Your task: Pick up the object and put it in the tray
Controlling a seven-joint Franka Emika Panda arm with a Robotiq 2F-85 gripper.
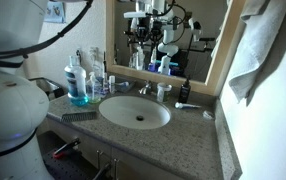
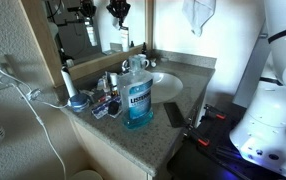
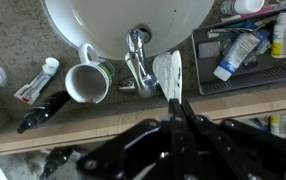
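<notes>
As it hangs from the gripper, tube point(image 3: 166, 74), cap down

Wrist view: mug point(image 3: 83, 82) left of faucet point(image 3: 138, 62); held tube point(image 3: 167, 72) between faucet and tray point(image 3: 268, 76); tubes point(image 3: 233, 55) in tray.

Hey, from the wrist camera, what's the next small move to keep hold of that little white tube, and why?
Probably keep the gripper closed on the white tube. In the wrist view it hangs beside the faucet, held between the fingertips. The grey tray lies close by.
</notes>
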